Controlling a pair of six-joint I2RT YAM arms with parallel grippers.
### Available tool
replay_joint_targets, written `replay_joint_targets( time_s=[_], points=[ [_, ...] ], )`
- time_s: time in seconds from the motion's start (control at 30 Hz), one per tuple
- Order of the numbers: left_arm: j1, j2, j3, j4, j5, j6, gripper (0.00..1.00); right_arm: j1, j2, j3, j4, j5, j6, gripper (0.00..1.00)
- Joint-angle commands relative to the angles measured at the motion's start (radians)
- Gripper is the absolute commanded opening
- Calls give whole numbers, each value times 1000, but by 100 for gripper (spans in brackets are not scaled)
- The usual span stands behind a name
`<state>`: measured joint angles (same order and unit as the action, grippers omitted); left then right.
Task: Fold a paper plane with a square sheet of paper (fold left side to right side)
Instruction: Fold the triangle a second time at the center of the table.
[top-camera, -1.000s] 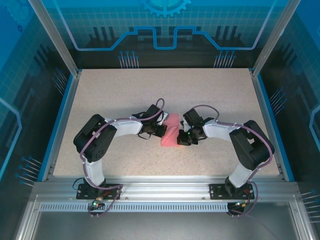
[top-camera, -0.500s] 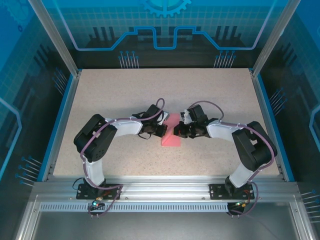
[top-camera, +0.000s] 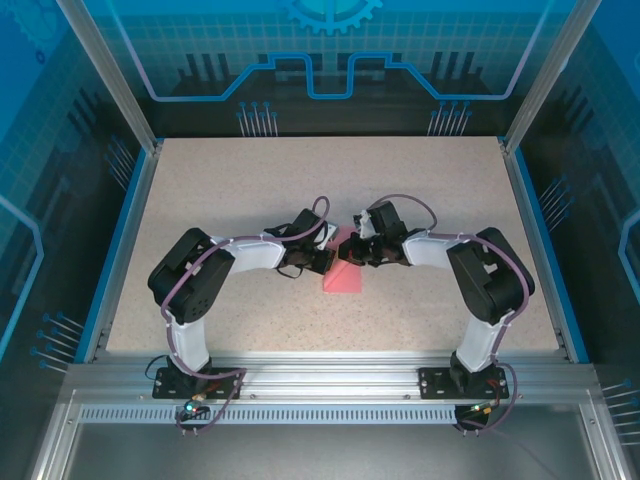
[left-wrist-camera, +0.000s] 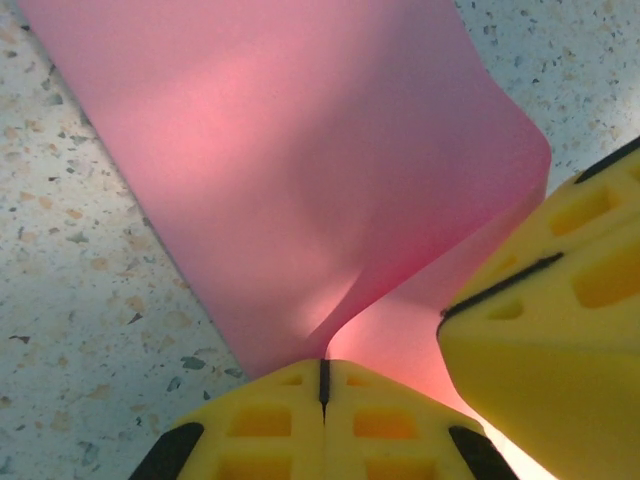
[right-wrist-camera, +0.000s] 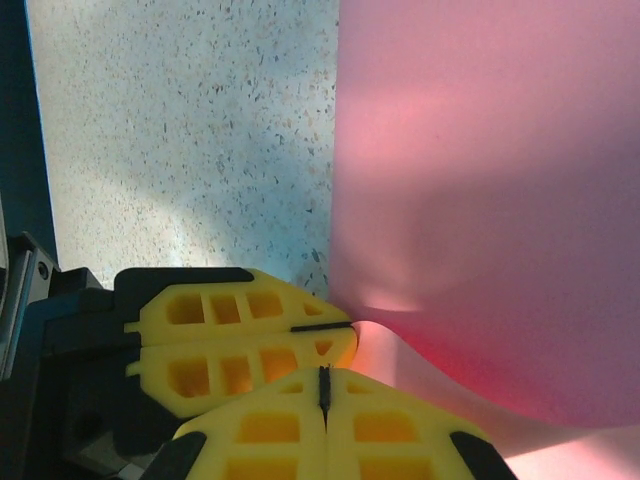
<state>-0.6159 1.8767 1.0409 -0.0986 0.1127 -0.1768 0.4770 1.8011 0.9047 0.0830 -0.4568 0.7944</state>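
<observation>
The square sheet of paper (top-camera: 343, 279) is salmon-pink and lies folded on the speckled table between the two arms. In the left wrist view the paper (left-wrist-camera: 300, 150) bulges up, and one edge curls into the seam of my left gripper (left-wrist-camera: 322, 362), which is shut on it. My left gripper (top-camera: 322, 260) is at the sheet's left edge. My right gripper (top-camera: 350, 252) is shut, tip to tip with the left one. From the right wrist, the shut right gripper (right-wrist-camera: 322, 372) rests beside the raised paper (right-wrist-camera: 480, 180), next to the left gripper (right-wrist-camera: 347, 327). Nothing shows in its seam.
The speckled table (top-camera: 200, 200) has a blue rim (top-camera: 118, 245) along its sides and an aluminium rail (top-camera: 330, 378) at the near edge. Slanted frame posts (top-camera: 110, 75) rise at the far corners. Both arms bend inward toward the table's middle.
My right gripper has moved away from the near edge and leftward over the paper, ending against the left gripper's tip. The left arm has stayed put, holding the sheet.
</observation>
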Motion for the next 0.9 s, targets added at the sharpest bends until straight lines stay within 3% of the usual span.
replay_joint_targets(
  time_s=[0.0,0.87],
  points=[
    [4,30,-12,-32,15,28,0,2,26,19,-6,-14,-2,0],
    [0,33,-5,-46,7,34,0,0,41,-20,-116,91,-75,0]
  ],
)
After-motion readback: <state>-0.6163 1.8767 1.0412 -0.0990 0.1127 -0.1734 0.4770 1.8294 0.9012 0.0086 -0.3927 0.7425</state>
